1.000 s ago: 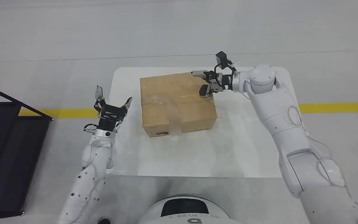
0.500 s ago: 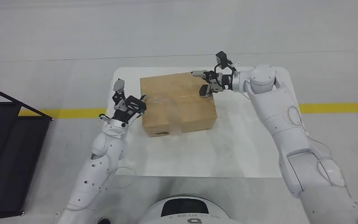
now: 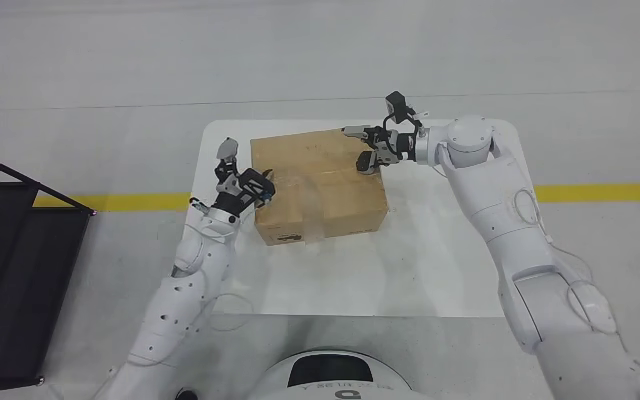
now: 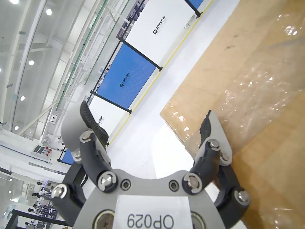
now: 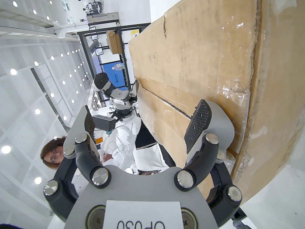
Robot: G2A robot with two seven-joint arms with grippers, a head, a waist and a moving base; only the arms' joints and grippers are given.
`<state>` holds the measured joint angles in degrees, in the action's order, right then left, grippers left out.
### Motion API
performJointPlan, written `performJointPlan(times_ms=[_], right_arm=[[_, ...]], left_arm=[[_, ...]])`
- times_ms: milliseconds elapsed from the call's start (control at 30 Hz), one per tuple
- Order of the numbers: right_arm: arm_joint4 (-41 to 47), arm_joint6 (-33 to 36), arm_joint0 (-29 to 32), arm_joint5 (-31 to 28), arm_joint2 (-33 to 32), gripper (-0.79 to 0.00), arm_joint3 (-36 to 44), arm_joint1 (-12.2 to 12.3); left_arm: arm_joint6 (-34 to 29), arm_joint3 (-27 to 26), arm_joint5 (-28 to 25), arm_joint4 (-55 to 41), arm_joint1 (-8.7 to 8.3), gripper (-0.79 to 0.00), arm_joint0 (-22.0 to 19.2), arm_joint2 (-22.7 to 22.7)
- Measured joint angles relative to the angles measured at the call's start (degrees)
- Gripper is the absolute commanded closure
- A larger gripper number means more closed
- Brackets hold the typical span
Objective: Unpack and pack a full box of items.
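1. The left gripper (image 3: 250, 186) (image 4: 146, 113) is standing wide open and empty at the box's left end. One ribbed pad (image 4: 205, 129) is lying over the top corner, and the other is hanging in the air off the side.
2. The right gripper (image 3: 358, 148) (image 5: 145, 110) is also gaping wide, holding nothing, at the far right corner. One pad (image 5: 197, 125) is sitting over the top flap beside the seam.
3. Between them, the large brown cardboard box (image 3: 315, 190) (image 4: 238, 36) (image 5: 190, 48) is sitting shut on the white table (image 3: 420, 270). Its top is patched with glossy clear tape (image 4: 257, 96).
4. Being full, it is probably going to feel heavy. The walls look stiff, but the flaps are likely to bend.
5. The tape looks slippery, so the bare flap edges along the seam seem the better places to pinch. The small tear in the far flap (image 5: 164, 24) calls for a gentle pull.
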<state>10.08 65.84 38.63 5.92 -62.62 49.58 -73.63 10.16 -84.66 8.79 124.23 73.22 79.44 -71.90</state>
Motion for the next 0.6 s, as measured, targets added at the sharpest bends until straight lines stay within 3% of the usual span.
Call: performJointPlan(times_ms=[200, 467, 600], right_arm=[[1.31, -6.68, 3.49, -1.14, -4.58, -0.785, 7.54, 1.29], [-5.95, -17.21, 14.65, 2.75, -13.12, -0.785, 31.09, 4.12], [-5.75, -16.99, 14.12, 2.63, -12.98, -0.785, 29.75, 4.09]], left_arm=[[0.21, 0.87, -0.10, 0.30, 0.25, -0.785, -0.57, 1.16], [0.55, 3.36, 0.22, -0.35, 0.68, -0.785, -1.42, 2.57], [0.50, 3.36, 0.17, -0.69, 0.78, -0.785, -1.44, 2.82]])
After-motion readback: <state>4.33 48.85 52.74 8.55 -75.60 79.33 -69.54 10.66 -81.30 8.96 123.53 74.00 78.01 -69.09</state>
